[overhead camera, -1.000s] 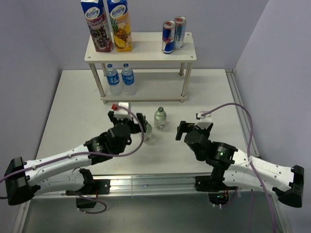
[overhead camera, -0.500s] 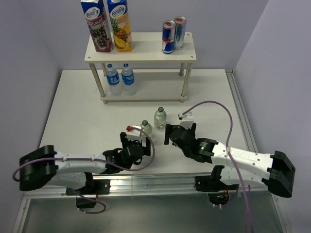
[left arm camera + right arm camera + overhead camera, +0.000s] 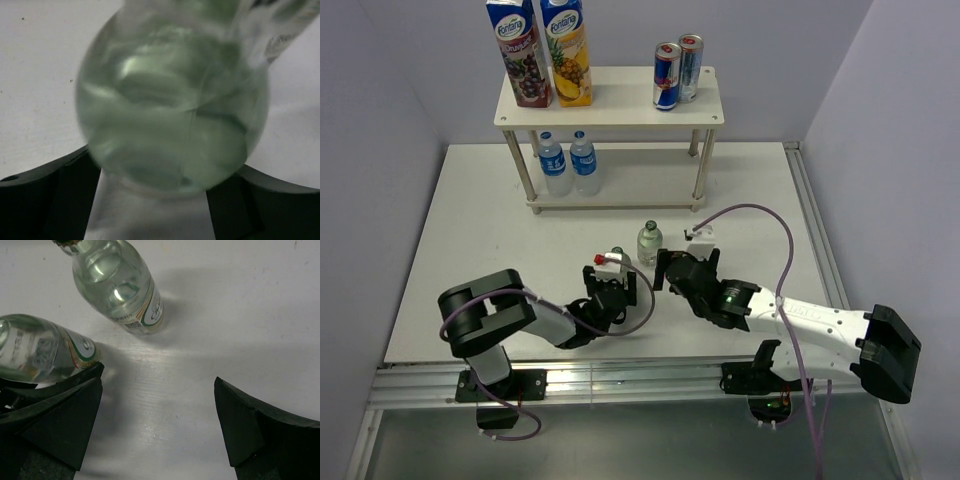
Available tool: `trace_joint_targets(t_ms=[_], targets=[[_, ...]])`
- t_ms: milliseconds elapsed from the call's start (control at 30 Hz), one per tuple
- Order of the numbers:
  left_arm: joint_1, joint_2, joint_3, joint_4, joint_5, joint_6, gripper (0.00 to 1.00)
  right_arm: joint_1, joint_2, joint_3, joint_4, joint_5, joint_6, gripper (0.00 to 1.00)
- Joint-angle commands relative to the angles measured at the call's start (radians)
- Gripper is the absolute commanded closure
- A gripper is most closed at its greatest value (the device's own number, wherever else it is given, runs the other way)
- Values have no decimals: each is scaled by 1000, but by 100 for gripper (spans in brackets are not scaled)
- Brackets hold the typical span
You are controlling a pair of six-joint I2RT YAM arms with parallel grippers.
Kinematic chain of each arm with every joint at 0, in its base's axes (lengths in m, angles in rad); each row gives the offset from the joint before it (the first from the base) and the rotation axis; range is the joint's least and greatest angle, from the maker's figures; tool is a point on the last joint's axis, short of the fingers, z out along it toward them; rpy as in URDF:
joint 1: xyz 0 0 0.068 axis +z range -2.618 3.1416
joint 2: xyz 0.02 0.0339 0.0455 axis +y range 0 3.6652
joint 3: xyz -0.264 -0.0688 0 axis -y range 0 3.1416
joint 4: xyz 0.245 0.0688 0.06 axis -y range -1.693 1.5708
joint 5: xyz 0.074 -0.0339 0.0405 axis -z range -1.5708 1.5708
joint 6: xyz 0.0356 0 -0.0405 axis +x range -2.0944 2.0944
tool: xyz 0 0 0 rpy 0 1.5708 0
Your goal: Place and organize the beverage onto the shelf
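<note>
Two small clear glass bottles stand on the table in front of the white shelf. My left gripper is closing on the nearer bottle. In the left wrist view that bottle fills the frame, blurred, and stands between both dark fingers; the left gripper does not hold it yet. The second bottle stands free just right of it, also seen in the right wrist view. My right gripper stands open beside it, and in its own view the right gripper has only bare table between the fingers.
On the shelf's top board stand two juice cartons at the left and two cans at the right. Two small water bottles stand on the lower board at the left. Purple walls close in the table on three sides.
My left gripper has come down low at the nearer bottle and is closing on it, its arm now folded back at the elbow. The right gripper has crept a little towards the bottles, still open.
</note>
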Motion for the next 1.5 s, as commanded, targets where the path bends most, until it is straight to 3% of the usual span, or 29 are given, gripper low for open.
trace_joint_targets(t_ms=[0,33,100,133,233,833,1167,1200,1300,1333,1467], targets=[[62,52,41,206,-17,38,21,-22,22,-9,112,11,-5,0],[75,60,41,221,-9,45,36,-25,40,-14,136,11,-23,0],[125,74,34,264,21,54,57,-32,66,-17,204,0,-36,0],[139,78,34,285,38,60,85,-40,100,-12,224,-14,-48,0],[188,75,48,258,52,48,100,-71,185,20,298,-44,-75,0],[246,55,-74,312,77,-23,100,-104,574,143,650,54,-184,0],[248,49,-114,333,91,-50,100,-118,745,149,893,173,-232,8],[248,51,-116,335,91,-52,100,-120,758,152,900,173,-234,11],[248,65,-124,339,87,-57,100,-124,790,156,933,207,-241,42],[248,71,-125,344,86,-58,100,-126,790,158,937,213,-240,79],[248,103,-131,368,89,-66,100,-124,740,179,862,265,-234,98]])
